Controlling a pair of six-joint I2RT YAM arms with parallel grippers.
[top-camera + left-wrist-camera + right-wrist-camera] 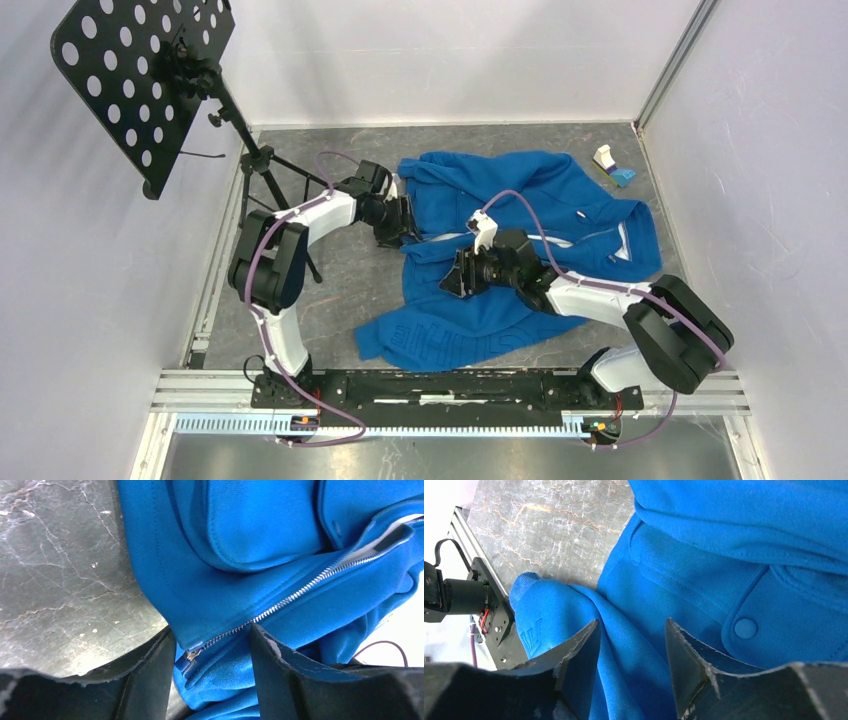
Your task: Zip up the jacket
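- The jacket (450, 180) is lying spread and rumpled across the middle of the dark table (330, 300), with one sleeve trailing toward the near edge
- Its zipper (300, 590) is running as a pale line across the garment; in the left wrist view the teeth are looking meshed near the hem and parting farther up, where white lining is showing
- The left gripper (212, 635) is sitting at the hem end of the zipper with its jaws apart, straddling the slider (192, 655) and the small blue pull tab (181, 664); the cloth between them is not looking pinched
- The right gripper (631, 625) is hovering low over the front panel with its jaws apart, a raised fold of blue cloth lying between them, near a flap with a round snap (745, 628)
- The fabric is looking soft, thick and limp, so it is likely going to bunch and drag rather than hold any shape when pulled
- The slider is small and hard, probably slippery against flat pads, so taking the pull tab itself is looking wiser than gripping the teeth
- The hem just below the slider is the sensible anchor point; one gripper pinning it there should be keeping the track taut while the other is drawing the tab toward the collar
- The main risk is loose cloth getting caught in the slider
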